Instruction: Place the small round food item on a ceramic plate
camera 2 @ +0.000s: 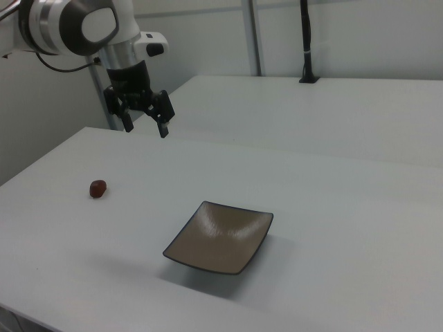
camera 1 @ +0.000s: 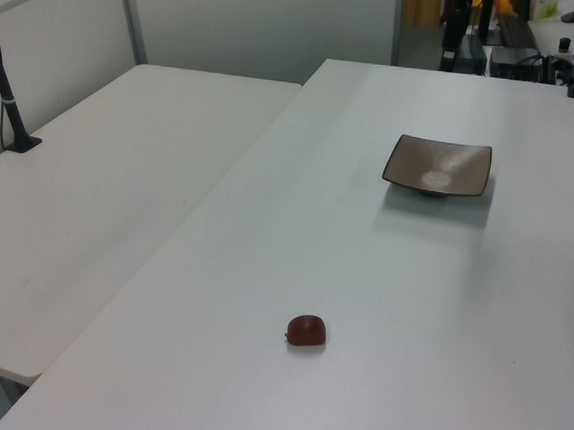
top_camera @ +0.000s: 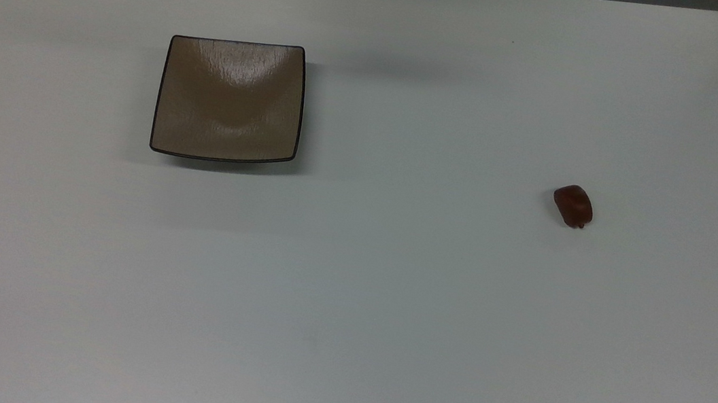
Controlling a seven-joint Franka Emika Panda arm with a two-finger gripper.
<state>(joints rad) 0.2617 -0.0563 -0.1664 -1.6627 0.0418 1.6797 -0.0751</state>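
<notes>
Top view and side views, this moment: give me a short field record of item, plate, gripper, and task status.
item: small round food item, dark reddish-brown, lying on the white table
plate: square tan ceramic plate, bare, well apart from the item
gripper: gripper raised above the table, jaws open, holding nothing
status: item not yet picked up

No text, label, brand, number or sign can be read in any view. The ceramic plate [top_camera: 229,101] bears only a faint glaze texture and a dark rim, the small round food item [top_camera: 573,205] is unmarked, and the tabletop [top_camera: 389,287] carries no print.
</notes>
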